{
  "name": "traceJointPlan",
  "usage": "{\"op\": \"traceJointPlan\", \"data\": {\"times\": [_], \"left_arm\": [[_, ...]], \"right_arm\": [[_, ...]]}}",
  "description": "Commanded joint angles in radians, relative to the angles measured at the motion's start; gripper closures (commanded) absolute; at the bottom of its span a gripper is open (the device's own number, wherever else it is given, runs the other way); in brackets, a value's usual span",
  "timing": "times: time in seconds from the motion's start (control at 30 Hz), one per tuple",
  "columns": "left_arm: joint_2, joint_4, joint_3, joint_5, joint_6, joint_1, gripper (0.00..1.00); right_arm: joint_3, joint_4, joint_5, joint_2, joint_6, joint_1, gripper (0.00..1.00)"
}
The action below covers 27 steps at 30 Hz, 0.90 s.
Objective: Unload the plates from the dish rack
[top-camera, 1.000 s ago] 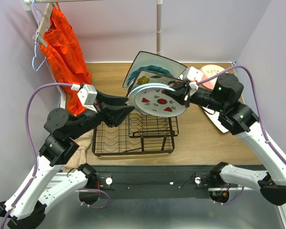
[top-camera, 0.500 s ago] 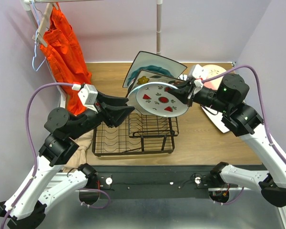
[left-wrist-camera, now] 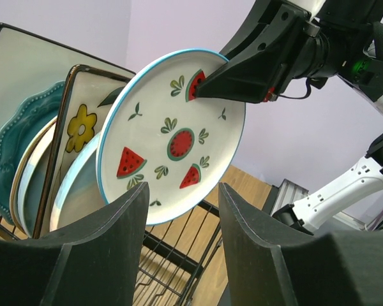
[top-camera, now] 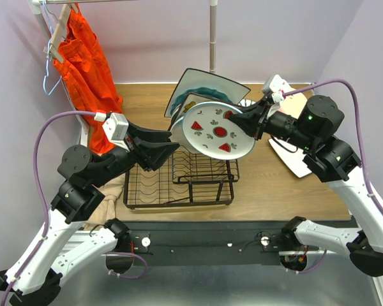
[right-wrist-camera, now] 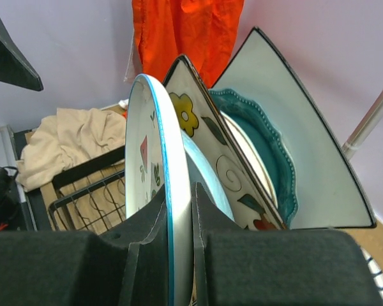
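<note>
Watermelon plate (top-camera: 218, 131) rim-gripped by right end effector (top-camera: 237, 120) above dish rack (top-camera: 179, 185)

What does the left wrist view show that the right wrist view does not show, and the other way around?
Only the left wrist view shows the watermelon plate face-on, print visible, and the right gripper from outside, clamped on its upper rim. Only the right wrist view shows the orange garment and the beige cloth, with that plate edge-on between the fingers. Both show the flower-print square plate, the teal scalloped plate and the dish rack.
</note>
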Motion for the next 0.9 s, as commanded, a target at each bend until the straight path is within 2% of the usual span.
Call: {"op": "traceJointPlan", "data": {"times": [0.0, 0.23, 0.4, 0.53, 0.7, 0.87], "left_arm": [[-0.005, 0.022, 0.01, 0.007, -0.009, 0.005, 0.44], [-0.018, 0.024, 0.009, 0.015, -0.019, 0.005, 0.44], [-0.025, 0.025, 0.003, 0.018, -0.026, 0.005, 0.44], [-0.025, 0.027, 0.006, 0.029, -0.035, 0.003, 0.44], [-0.038, 0.021, 0.006, 0.023, -0.036, 0.003, 0.44], [-0.042, 0.027, -0.003, 0.032, -0.049, 0.003, 0.44]], "right_arm": [[0.053, 0.047, 0.011, -0.042, 0.109, 0.004, 0.99], [0.061, -0.028, -0.002, -0.07, 0.261, 0.006, 0.99], [0.067, -0.085, 0.066, -0.082, 0.364, 0.006, 0.99], [0.061, -0.094, 0.063, -0.093, 0.439, 0.007, 0.99], [-0.012, -0.095, 0.034, -0.14, 0.551, 0.006, 0.99], [-0.114, -0.115, 0.073, -0.241, 0.636, 0.006, 0.99]]}}
